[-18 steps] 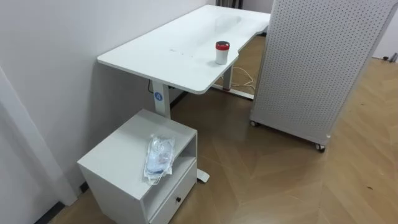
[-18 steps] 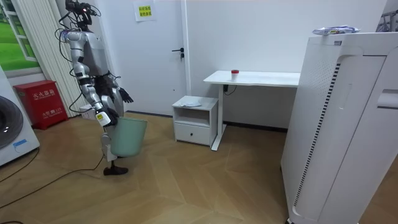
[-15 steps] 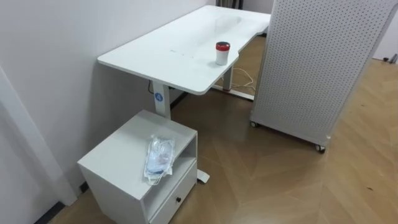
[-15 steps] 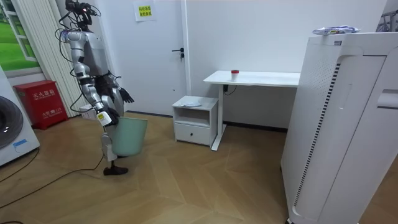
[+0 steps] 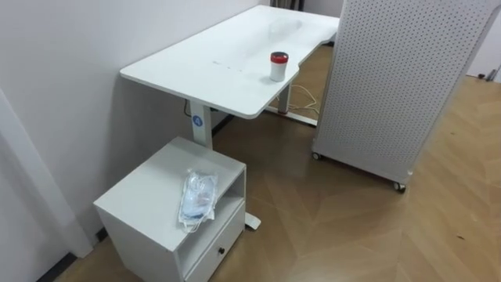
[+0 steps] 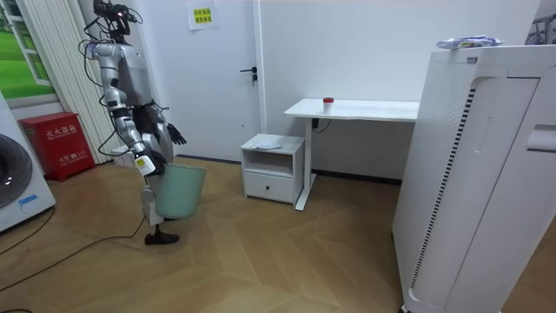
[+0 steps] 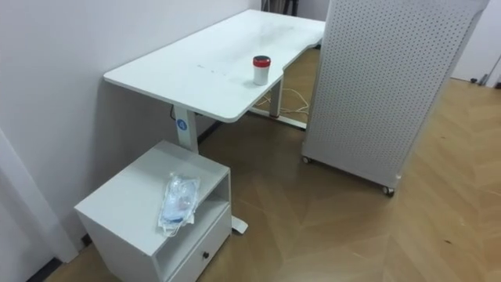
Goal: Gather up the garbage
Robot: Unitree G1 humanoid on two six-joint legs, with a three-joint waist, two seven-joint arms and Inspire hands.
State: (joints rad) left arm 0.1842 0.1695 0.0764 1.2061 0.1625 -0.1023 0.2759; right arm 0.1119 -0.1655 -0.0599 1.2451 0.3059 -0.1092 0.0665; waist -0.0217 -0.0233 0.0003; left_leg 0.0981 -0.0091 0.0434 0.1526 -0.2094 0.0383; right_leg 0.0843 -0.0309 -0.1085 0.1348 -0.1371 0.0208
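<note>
A crumpled clear plastic bag (image 5: 197, 198) lies on top of a low white cabinet (image 5: 149, 196), near its front edge. A small white cup with a red lid (image 5: 279, 66) stands near the front edge of the white desk (image 5: 211, 66) behind it. In the room view I stand at the left beside a green bin (image 6: 181, 191), a few steps from the cabinet (image 6: 274, 165). My left hand (image 6: 172, 134) is held out at waist height with fingers spread and empty. My right hand (image 6: 142, 164) holds the bin up by its rim.
A white perforated panel on castors (image 5: 391, 86) stands right of the desk. A tall white appliance (image 6: 473, 174) with a wrapper (image 6: 469, 41) on top fills the room view's right. A red box (image 6: 59, 143) and a door (image 6: 221, 78) are near me. Wooden floor lies between.
The eye view has shifted slightly, so the camera moved a little. The bag, the cup and my hands have not visibly moved.
</note>
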